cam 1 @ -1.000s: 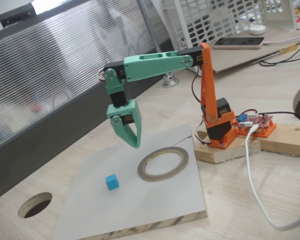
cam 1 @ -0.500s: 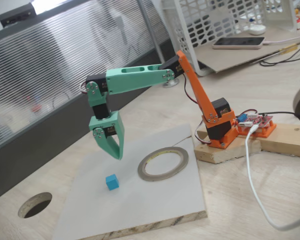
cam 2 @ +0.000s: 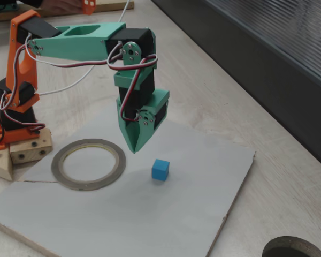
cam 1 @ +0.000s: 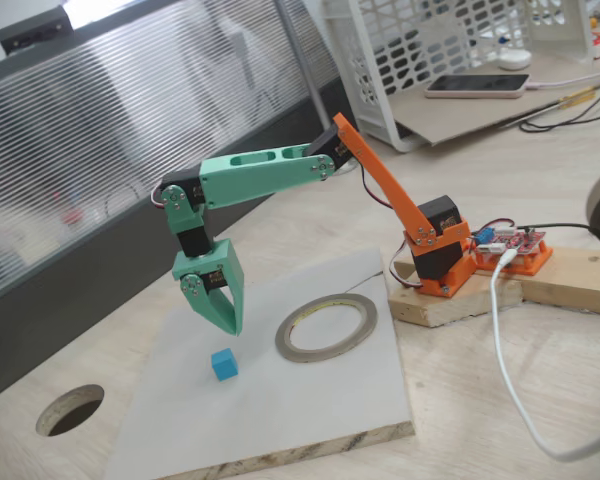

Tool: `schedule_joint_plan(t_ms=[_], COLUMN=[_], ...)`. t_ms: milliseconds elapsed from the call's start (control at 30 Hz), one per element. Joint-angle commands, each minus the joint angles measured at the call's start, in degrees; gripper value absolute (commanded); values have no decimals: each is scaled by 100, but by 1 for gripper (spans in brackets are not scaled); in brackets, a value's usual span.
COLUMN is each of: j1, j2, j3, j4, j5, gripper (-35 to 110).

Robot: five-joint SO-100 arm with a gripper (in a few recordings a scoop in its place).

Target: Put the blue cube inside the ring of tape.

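Closed green gripper [cam 1: 232,328] [cam 2: 135,149], holding nothing, is hung just above the small sky-blue plastic cube [cam 1: 223,364] [cam 2: 160,169], seen at nine o'clock of the flat grey-silver tape ring [cam 1: 326,327] [cam 2: 88,163].

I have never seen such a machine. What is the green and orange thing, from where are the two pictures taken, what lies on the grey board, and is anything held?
It is a small robot arm: an orange base and lower link, green upper links, ending in a two-finger gripper that points down. Both pictures come from fixed cameras, standing on opposite sides of the table and looking down at an angle. On the grey board lie the blue cube and a flat ring of tape, apart from each other. The gripper hangs just above the board, close to the cube, with its fingers together. It holds nothing. A round hole is cut in the wooden table nearby.
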Motion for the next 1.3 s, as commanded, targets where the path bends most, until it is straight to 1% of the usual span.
schedule_joint_plan(t_ms=[0, 267, 367, 467, 767, 933, 1267], j1=[-97, -88, -88, -88, -88, -88, -88], j2=[35, 35, 35, 35, 9, -510, -571], j3=[-185, -114, -114, -114, -158, -176, -193], j4=[79, 123, 123, 123, 62, 53, 44], j5=[26, 79, 79, 79, 70, 53, 35], gripper=[6, 37, 45, 50, 51, 51, 51])
